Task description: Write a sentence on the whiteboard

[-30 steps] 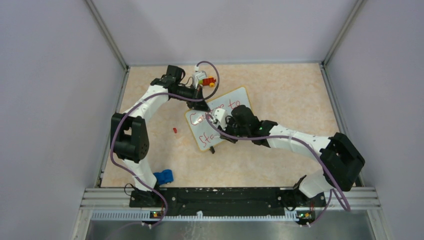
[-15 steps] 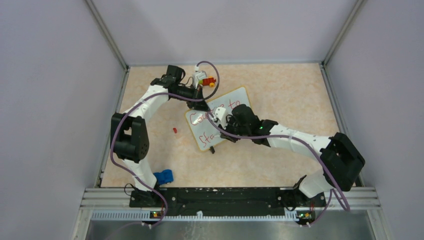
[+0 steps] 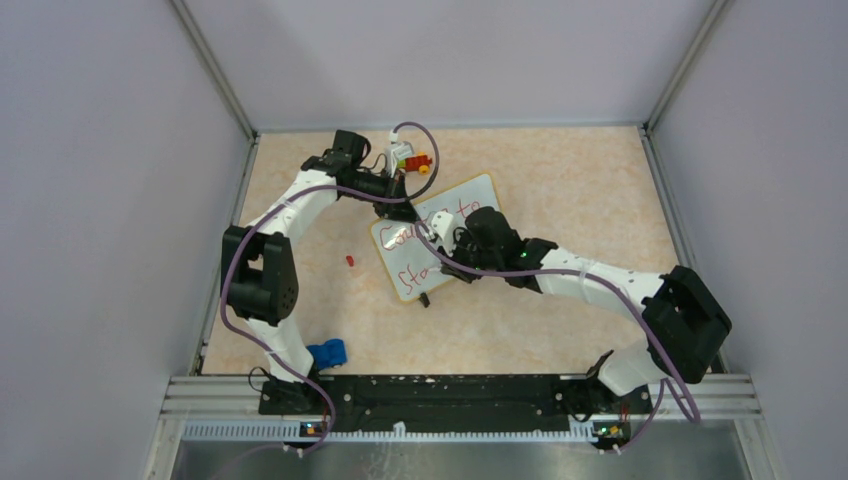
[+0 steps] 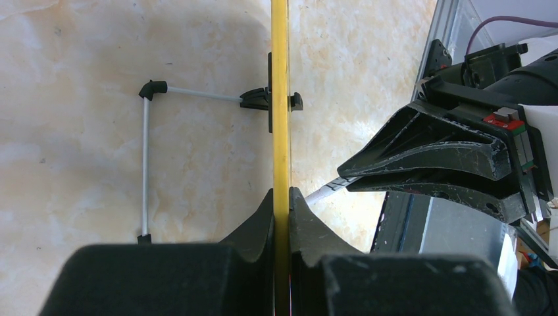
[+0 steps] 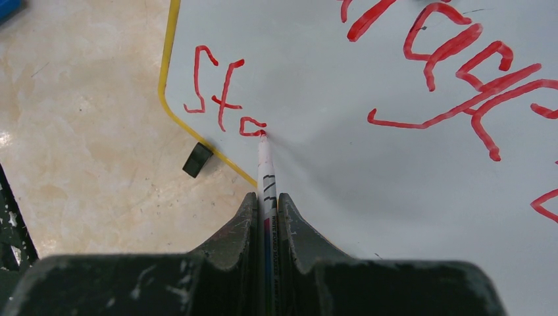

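Within the last second the right gripper [image 5: 266,197], clamped tight on the marker [image 5: 266,168], had edged only slightly along the second line of the sentence [image 5: 220,95], its tip on the third letter, while the left gripper [image 4: 281,201] kept pinching the far left edge of the whiteboard [image 3: 475,200] in the middle of the table [image 3: 580,190], so that line looked far from finished.

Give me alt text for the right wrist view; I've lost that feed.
The right gripper is shut on a marker whose red tip touches the whiteboard, partway through a third letter after "St". More red writing fills the upper right; a black foot shows at the board's edge.
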{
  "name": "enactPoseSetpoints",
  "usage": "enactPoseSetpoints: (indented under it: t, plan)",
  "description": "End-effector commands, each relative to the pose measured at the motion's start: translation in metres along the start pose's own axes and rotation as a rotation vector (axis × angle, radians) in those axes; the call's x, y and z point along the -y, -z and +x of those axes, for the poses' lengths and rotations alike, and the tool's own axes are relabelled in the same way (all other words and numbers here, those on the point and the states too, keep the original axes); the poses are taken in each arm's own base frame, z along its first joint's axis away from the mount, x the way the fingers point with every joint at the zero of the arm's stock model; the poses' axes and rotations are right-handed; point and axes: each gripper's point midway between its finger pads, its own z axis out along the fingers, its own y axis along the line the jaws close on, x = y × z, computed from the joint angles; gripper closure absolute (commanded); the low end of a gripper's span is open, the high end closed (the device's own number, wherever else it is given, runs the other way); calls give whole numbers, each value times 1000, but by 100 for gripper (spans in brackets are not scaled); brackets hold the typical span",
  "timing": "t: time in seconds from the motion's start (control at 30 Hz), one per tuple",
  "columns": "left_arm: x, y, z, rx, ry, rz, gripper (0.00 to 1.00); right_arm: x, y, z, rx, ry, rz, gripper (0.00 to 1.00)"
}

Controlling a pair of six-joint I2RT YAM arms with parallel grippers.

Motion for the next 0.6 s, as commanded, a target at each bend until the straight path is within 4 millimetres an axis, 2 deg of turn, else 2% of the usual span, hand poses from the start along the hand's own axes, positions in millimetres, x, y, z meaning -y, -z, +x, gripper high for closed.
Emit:
enactPoseSetpoints:
  t: [0.0,0.2,0.47,0.57]
  plan:
    - [1,-9,27,-95,53,-3,100,16,8,-23,78,22,55,100]
    - [0,-9,27,-95,52,-3,100,8,4,-2,27,32,18,100]
    - [0,-9,28,-96,54,-4,100,5,4,5,6,42,5,100]
    - [0,-9,28,-97,55,-4,100,6,7,1,15,45,13,100]
